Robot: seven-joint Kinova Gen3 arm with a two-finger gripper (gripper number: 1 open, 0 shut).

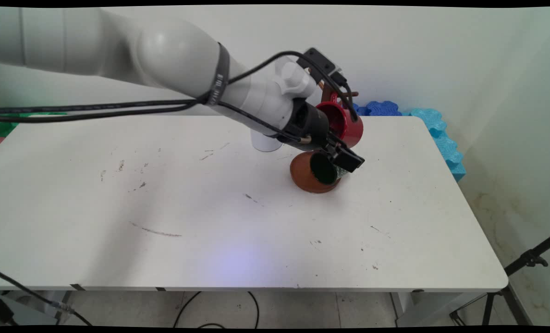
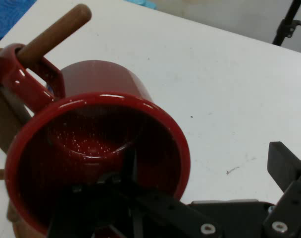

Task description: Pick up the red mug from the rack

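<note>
The claw (image 1: 344, 155) is open around the rim of a red mug (image 2: 98, 153), one finger inside the cup and one outside, while the mug hangs tilted off the table (image 1: 210, 222). The mug's handle is hooked over a wooden peg (image 2: 54, 34). Just below lies the round brown base of the mug stand with a dark cup (image 1: 323, 167); a white cylinder (image 1: 265, 141) stands behind. The table's near half and right edge lie open.
</note>
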